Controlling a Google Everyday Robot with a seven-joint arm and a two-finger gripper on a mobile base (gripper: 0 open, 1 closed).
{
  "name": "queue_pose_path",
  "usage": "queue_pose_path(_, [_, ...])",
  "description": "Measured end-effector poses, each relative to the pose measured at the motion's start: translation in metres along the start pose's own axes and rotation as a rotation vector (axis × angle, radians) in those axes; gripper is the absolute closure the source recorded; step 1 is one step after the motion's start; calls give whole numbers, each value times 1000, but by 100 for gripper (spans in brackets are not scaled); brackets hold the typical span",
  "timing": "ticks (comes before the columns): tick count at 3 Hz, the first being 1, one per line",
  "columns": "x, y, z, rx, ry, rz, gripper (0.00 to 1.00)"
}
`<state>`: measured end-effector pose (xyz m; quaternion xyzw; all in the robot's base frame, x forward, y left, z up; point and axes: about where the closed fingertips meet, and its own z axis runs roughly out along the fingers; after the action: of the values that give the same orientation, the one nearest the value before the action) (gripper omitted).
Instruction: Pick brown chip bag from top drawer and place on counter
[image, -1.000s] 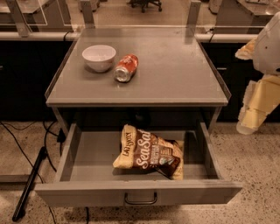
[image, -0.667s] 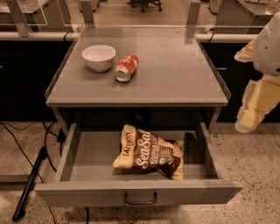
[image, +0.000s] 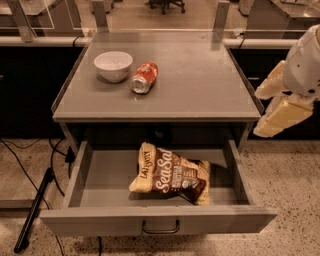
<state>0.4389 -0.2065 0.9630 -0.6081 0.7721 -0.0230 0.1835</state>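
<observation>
The brown chip bag (image: 170, 175) lies flat in the pulled-out top drawer (image: 100, 192) below the front edge of the tabletop (image: 200, 85), exposed for grasping from above, while the claw (image: 260, 114) hangs off the right edge, apart and empty.

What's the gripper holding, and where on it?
Nothing. The gripper hangs right of the counter, clear of the brown chip bag lying in the open top drawer.

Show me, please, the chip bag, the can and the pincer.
chip bag (image: 172, 175), camera view, its brown middle.
can (image: 145, 76), camera view, its red side.
pincer (image: 260, 114), camera view, its front end, right of the counter (image: 200, 82).
</observation>
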Motion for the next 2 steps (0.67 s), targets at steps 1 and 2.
queue_pose_path(1, [-3, 9, 20, -14, -33, 5, 69])
queue_pose_path(2, [-2, 19, 49, -30, -64, 35, 93])
